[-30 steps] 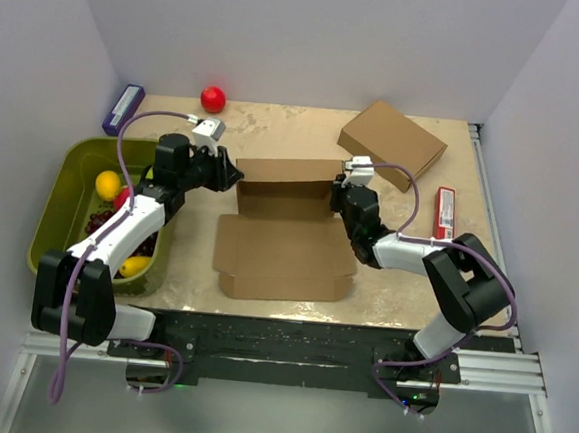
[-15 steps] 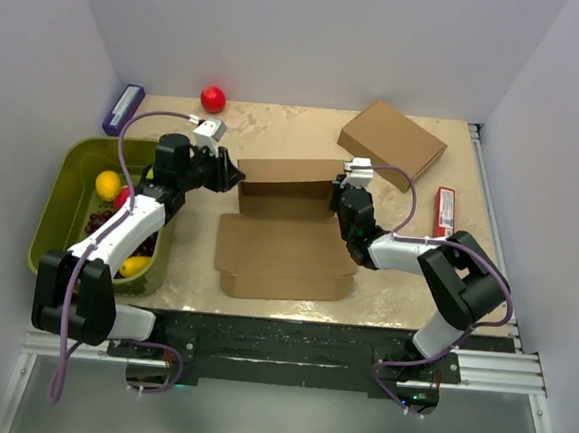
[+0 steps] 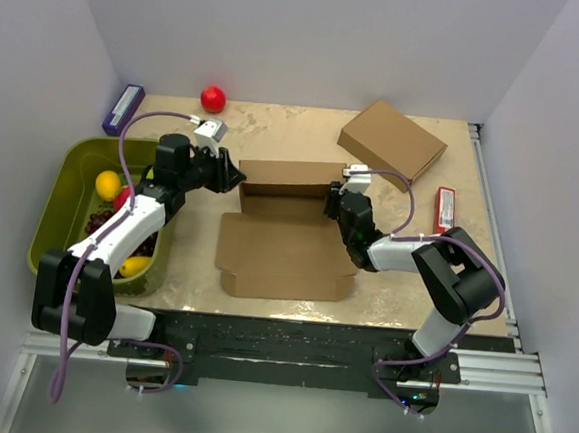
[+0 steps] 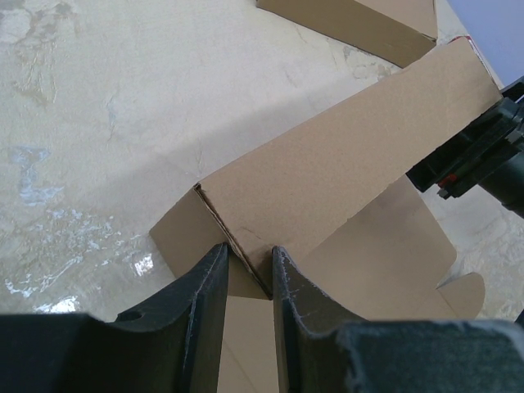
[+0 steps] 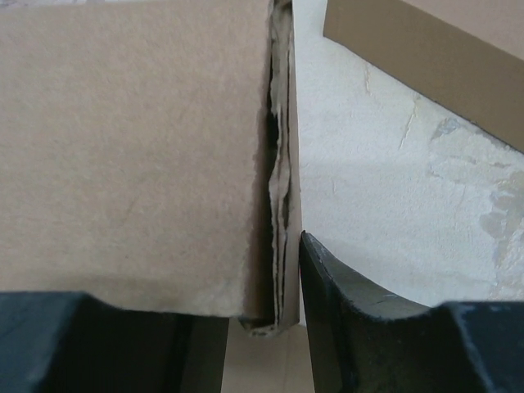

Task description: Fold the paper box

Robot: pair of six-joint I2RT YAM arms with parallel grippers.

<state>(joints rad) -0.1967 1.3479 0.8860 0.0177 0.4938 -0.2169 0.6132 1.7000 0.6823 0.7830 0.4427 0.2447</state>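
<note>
We find the paper box (image 3: 283,231) mid-frame on the desk (image 3: 277,125), rear wall raised. The left end effector (image 4: 249,266) pinches its left corner; the right end effector (image 3: 335,197) straddles the frayed right end, and we cannot tell whether it grips. Risk: uneven pull tears that edge, or the wall drops.

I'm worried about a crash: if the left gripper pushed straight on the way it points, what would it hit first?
Probably the paper box: its raised wall's corner sits right between the left gripper's fingers.
</note>
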